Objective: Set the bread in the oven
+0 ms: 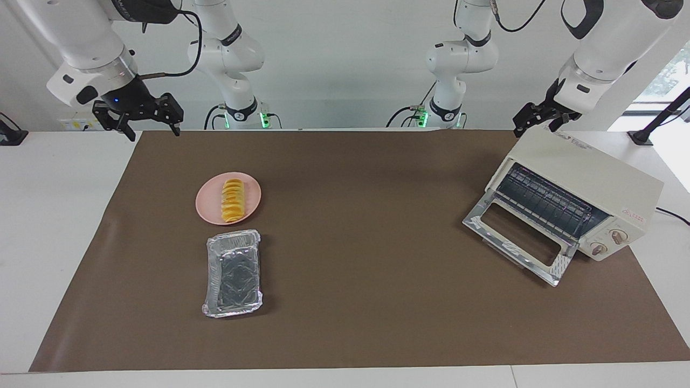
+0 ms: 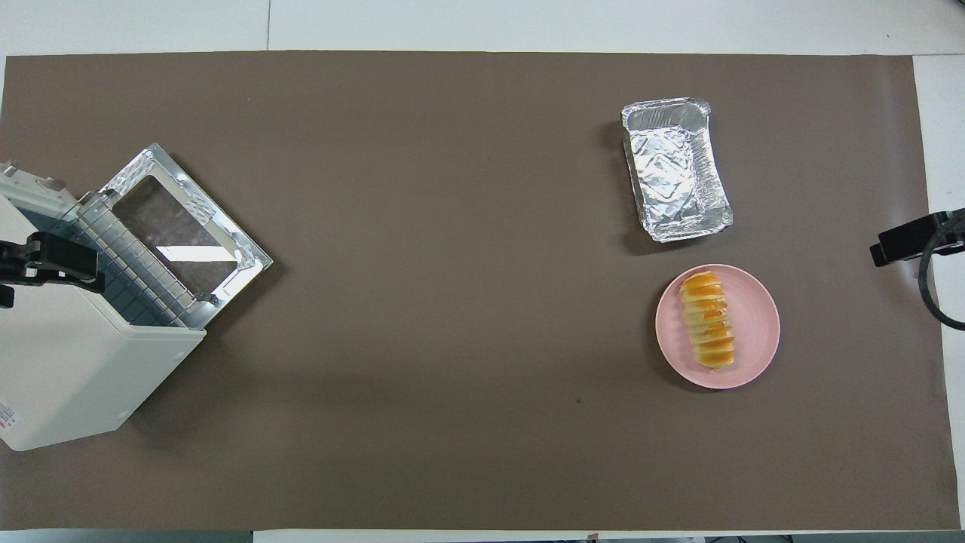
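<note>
Yellow-orange ridged bread (image 1: 233,200) lies on round pink plate (image 1: 208,209), three o'clock from the cream oven (image 1: 587,180) (door down); my left gripper (image 1: 540,122) and right gripper (image 1: 152,129) hang open, empty.

The light is bright and even, coming from above. Shadows are soft and short beside the oven (image 2: 83,377) and the foil tray (image 1: 234,272). Glare shines on the oven door glass (image 2: 181,253). Both views are sharp.
</note>
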Robot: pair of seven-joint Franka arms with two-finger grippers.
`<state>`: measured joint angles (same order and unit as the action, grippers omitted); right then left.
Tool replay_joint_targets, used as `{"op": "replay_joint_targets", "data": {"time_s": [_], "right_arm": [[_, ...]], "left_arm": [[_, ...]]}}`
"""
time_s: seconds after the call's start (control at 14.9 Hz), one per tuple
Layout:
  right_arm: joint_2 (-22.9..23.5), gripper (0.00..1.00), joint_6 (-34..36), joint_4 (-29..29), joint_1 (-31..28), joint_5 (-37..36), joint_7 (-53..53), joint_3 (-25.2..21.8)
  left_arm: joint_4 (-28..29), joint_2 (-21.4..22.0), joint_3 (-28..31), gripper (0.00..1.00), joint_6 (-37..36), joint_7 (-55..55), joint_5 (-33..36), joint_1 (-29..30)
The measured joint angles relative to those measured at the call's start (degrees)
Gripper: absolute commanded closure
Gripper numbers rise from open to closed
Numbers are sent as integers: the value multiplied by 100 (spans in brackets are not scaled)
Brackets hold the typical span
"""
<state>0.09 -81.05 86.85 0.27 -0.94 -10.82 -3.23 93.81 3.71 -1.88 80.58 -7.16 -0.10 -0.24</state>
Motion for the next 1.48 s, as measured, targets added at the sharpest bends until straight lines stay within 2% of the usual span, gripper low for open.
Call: {"op": "replay_joint_targets", "data": {"time_s": [0.47, 0.67, 0.81, 1.14, 1.28, 1.48], "right_arm": [[-9, 0, 0, 52, 0, 0, 0, -4], [-103, 0, -107, 342, 6, 0, 0, 16], [-301, 0, -540, 863, 42, 2, -3, 65], [-1040, 0, -1889, 2926, 590, 2, -6, 118], [-1112, 0, -2312, 3421, 729, 1, -120, 126], [-951, 0, -3318, 4086, 739, 1, -577, 109]], "left_arm": [[0, 0, 0, 0, 0, 0, 0, 0], [0, 0, 0, 0, 0, 0, 0, 0], [0, 0, 0, 0, 0, 0, 0, 0], [0, 0, 0, 0, 0, 0, 0, 0], [0, 0, 0, 0, 0, 0, 0, 0], [0, 0, 0, 0, 0, 0, 0, 0]]}}
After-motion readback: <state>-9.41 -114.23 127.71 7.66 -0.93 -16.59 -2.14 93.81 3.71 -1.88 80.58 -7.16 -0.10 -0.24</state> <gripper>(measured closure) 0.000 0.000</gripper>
